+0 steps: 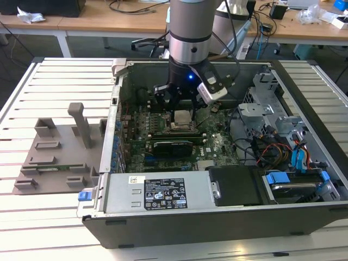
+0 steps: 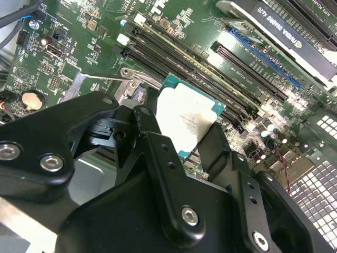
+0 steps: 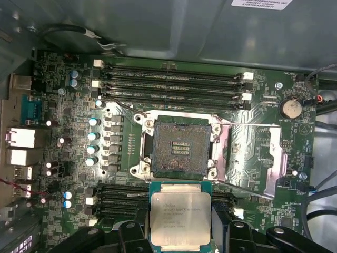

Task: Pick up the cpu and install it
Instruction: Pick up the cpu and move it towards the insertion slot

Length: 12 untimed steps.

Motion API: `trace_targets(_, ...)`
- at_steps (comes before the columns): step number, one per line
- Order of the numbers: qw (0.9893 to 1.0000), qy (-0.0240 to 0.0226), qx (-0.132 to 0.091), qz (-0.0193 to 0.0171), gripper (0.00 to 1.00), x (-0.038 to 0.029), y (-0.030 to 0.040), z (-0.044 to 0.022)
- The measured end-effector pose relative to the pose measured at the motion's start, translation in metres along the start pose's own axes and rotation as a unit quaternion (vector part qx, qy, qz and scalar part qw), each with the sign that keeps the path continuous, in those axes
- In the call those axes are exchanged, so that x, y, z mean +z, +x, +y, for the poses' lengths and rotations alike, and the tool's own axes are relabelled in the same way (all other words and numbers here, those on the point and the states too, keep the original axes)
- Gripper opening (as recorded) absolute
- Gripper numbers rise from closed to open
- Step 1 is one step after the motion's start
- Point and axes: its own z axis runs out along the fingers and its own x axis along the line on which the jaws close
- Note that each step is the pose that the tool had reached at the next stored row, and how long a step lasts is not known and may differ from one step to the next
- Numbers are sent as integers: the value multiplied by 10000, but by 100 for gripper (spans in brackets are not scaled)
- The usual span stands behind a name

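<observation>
While off socket (image 3: 178, 145), cpu (image 3: 180, 213) in pincer (image 3: 181, 231).

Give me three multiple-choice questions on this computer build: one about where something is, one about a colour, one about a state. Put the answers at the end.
1. Where is the cpu?
A. seated in the socket
B. between the jaws, over the motherboard
C. on the grey tray outside the case

2. What colour is the motherboard?
A. red
B. white
C. green

3. What state is the socket in?
A. empty, contacts bare
B. holding a chip
C. under a heatsink

Answers:
1 B: the first wrist view shows the cpu gripped by the jaws, apart from the socket.
2 C: the board is green in all three views.
3 A: its recess holds nothing.
</observation>
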Motion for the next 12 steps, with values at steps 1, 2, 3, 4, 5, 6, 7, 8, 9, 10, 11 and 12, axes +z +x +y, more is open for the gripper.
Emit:
trace_targets(1,10000,0,0,0,55,2,0,0)
trace_targets(2,10000,0,0,0,55,4,0,0)
trace_targets(3,10000,0,0,0,55,10,0,0)
trace_targets(4,10000,0,0,0,55,13,0,0)
trace_targets(5,10000,0,0,0,55,15,0,0)
trace_targets(6,10000,-1,0,0,55,18,0,0)
trace_targets(7,10000,-1,0,0,55,23,-1,0)
trace_targets(8,10000,0,0,0,55,28,-1,0)
trace_targets(9,10000,0,0,0,55,29,-1,0)
trace_targets(10,10000,0,0,0,55,31,-1,0)
trace_targets(11,10000,0,0,0,55,32,-1,0)
trace_targets(12,10000,0,0,0,55,34,-1,0)
